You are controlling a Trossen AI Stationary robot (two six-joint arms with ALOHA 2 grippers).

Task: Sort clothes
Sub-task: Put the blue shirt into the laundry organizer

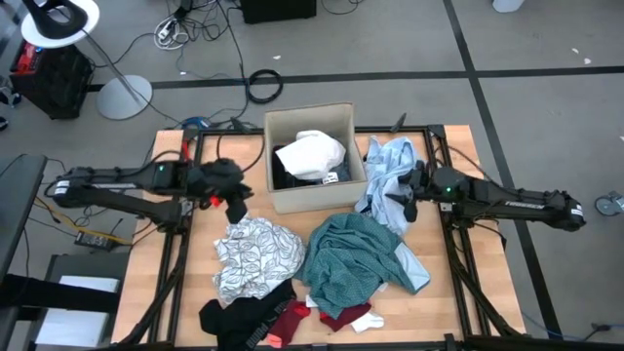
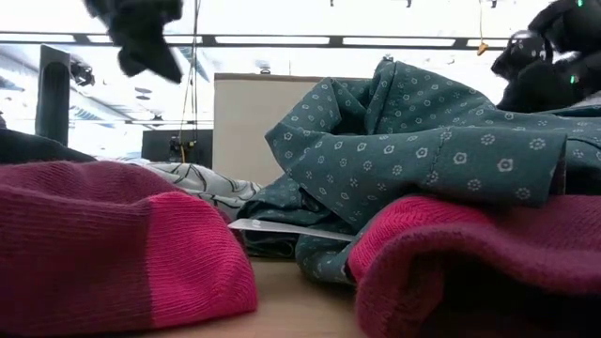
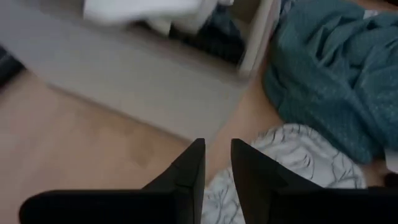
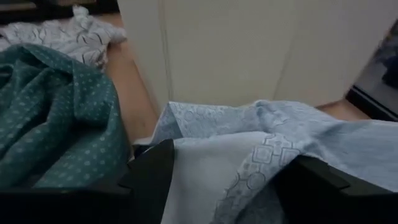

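Garments crumpled – teal shirt (image 1: pixel 351 258) heaped, pale blue shirt (image 4: pixel 261 155) between wide right fingers (image 4: pixel 149 180), left fingers (image 3: pixel 186 171) narrow, empty.

Bare counter (image 1: pixel 200 229) lies left of the cardboard box (image 1: pixel 312 195), around the left gripper (image 1: pixel 237 210). The teal garment (image 1: pixel 356 258) and white patterned garment (image 1: pixel 253 255) crowd the centre; a narrow gap apparently separates them from the box wall.

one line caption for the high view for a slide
Two arms flank a cardboard box on a table with teal, patterned white and pale blue garments.
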